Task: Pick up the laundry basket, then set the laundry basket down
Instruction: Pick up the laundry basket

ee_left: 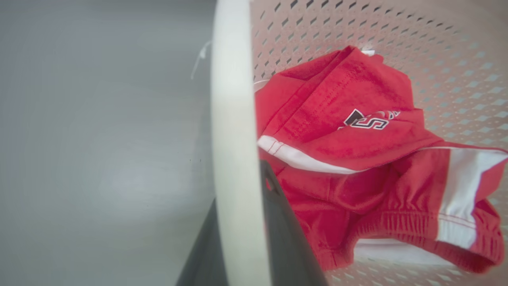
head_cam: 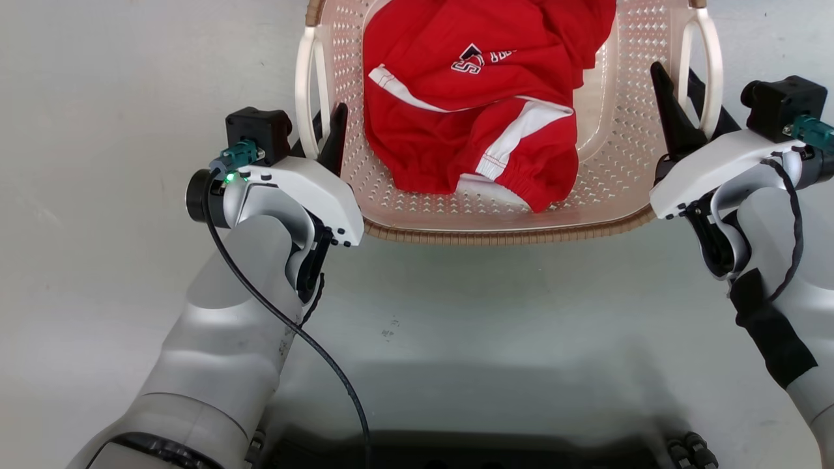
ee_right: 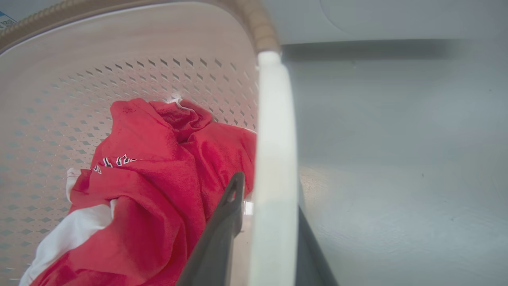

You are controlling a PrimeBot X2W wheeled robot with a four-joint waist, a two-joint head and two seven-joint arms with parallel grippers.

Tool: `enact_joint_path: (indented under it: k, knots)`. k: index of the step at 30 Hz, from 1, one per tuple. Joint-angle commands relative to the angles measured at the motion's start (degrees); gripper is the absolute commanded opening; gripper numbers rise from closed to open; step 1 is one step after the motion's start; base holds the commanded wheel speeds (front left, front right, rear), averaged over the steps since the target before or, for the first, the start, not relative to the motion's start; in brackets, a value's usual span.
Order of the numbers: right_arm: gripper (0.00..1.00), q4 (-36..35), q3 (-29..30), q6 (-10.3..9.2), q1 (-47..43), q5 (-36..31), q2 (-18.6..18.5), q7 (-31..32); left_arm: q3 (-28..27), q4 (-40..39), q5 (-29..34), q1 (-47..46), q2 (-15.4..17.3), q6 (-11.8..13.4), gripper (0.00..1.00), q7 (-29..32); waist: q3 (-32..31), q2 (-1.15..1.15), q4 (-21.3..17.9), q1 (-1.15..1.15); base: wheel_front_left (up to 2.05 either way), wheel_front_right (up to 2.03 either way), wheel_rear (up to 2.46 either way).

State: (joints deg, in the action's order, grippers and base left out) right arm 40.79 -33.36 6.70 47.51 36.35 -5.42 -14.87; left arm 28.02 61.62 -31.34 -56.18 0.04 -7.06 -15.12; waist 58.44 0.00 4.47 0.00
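Pale perforated basket [head_cam: 495,233] with brown woven-look rim, straight ahead, on or just above the grey floor [head_cam: 130,130], between both grippers. Holds a crumpled red garment [head_cam: 469,98] with white stripes, printed with a black-and-white "S"; following letters too small to read. Left gripper [head_cam: 328,124] astride the left handle [head_cam: 305,85], fingers [ee_left: 285,238] pressed against both sides. Right gripper [head_cam: 674,81] astride the right handle [head_cam: 713,65], parted a little, inner finger [ee_right: 222,230] a sliver clear of it.

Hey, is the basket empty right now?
No, a red garment with white stripes lies crumpled inside the basket.
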Motion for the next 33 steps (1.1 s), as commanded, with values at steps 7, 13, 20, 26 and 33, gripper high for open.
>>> enact_joint_path:
  k: [7,13,20,26,33]
  knots:
    - [0.0,4.17,-2.45,0.79,-2.28,1.52,-0.12,-0.13,1.37,2.5,-1.5,1.64,3.14,-0.43,0.0,0.12,-1.85,0.0,-0.41,0.0,0.0,0.0,0.0]
    - [0.0,7.26,-4.17,0.79,-1.85,3.3,1.07,-0.13,3.34,5.08,-3.58,2.37,3.48,-0.43,0.0,0.12,-4.0,0.0,-1.11,0.0,0.0,0.0,0.0]
    - [0.0,9.82,-6.26,0.79,-2.1,4.69,1.89,-0.13,6.14,7.8,-6.73,3.39,3.68,-0.43,0.0,0.26,-7.02,0.0,-1.84,0.0,0.0,0.0,0.0]
    - [0.0,11.52,-7.05,0.79,-3.24,5.94,2.28,-0.13,8.25,8.82,-9.25,4.88,4.08,-0.43,0.0,1.05,-9.96,0.0,-2.35,0.0,0.0,0.0,0.0]
    - [0.0,12.45,-7.83,0.79,-5.42,7.29,2.49,-0.13,10.15,9.38,-12.02,7.16,5.09,-0.43,0.0,2.05,-13.78,0.0,-3.13,0.0,0.0,0.0,0.0]
